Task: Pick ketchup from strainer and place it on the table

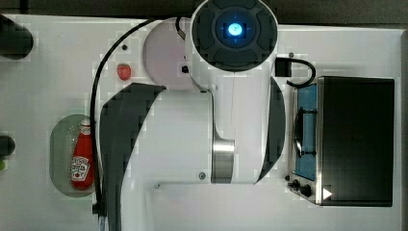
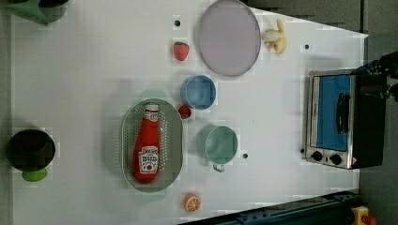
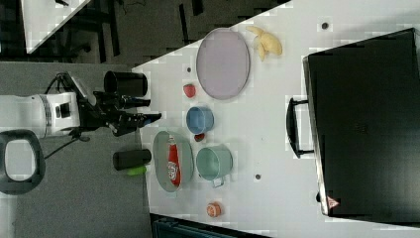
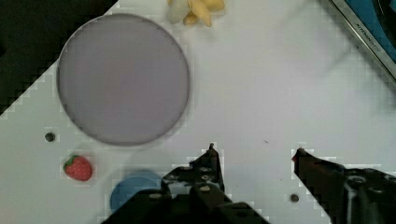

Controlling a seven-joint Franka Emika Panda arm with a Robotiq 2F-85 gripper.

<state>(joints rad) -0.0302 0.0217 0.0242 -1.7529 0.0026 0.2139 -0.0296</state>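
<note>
The ketchup bottle (image 2: 148, 145) is seen lying on its side inside the pale green strainer (image 2: 174, 140), cap toward the left view's top. Just beside the strainer, on the left view's right, a small strawberry (image 2: 185, 111) is wedged between it and a blue bowl (image 2: 198, 92); a green cup (image 2: 220, 145) is set near the same side. A second strawberry (image 2: 181, 50) is placed beside a large grey plate (image 2: 228, 36), with a peeled banana (image 2: 274, 38) past the plate. An orange half (image 2: 192, 202) is found below the strainer in the left view, and a toaster oven (image 2: 335, 119) is stationed well apart at the left view's right on the white bench (image 2: 84, 84). In the wrist view the jaws (image 4: 254, 151) are held wide apart above bare bench, near the plate and blue bowl; nothing is gripped or touched.
</note>
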